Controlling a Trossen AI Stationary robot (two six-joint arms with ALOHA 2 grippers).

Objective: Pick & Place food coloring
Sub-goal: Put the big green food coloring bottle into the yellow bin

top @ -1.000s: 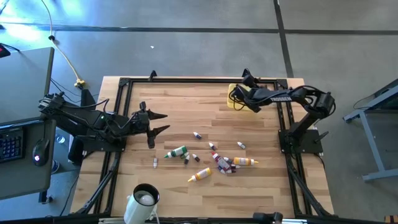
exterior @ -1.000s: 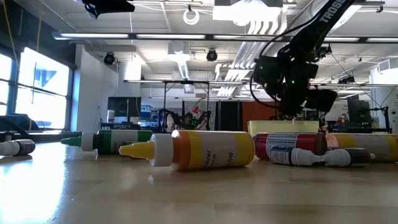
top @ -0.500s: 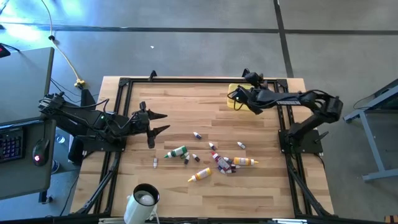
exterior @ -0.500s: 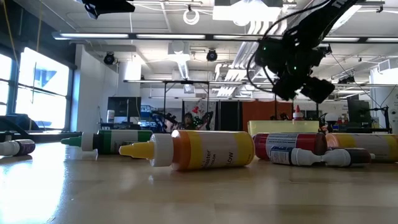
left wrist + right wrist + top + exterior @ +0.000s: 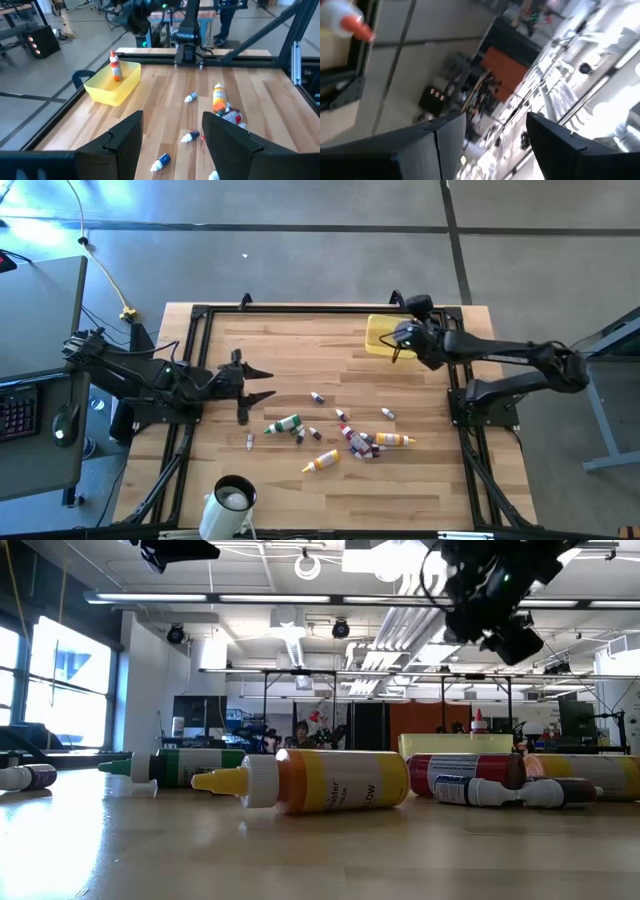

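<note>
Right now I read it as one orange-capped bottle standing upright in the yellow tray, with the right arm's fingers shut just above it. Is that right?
Not quite: the right gripper has its fingers open, not shut, as the right wrist view shows. The rest holds: one orange-capped bottle stands upright in the yellow tray, seen in the left wrist view, with the right arm just above it.

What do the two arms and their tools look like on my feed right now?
Both arms are dark, jointed links mounted on black frame rails. The left tool ends in two flat, tapered black fingers. The right tool has the same dark fingers; a thin cable loops beside its wrist, and small green lights glow there.
</note>
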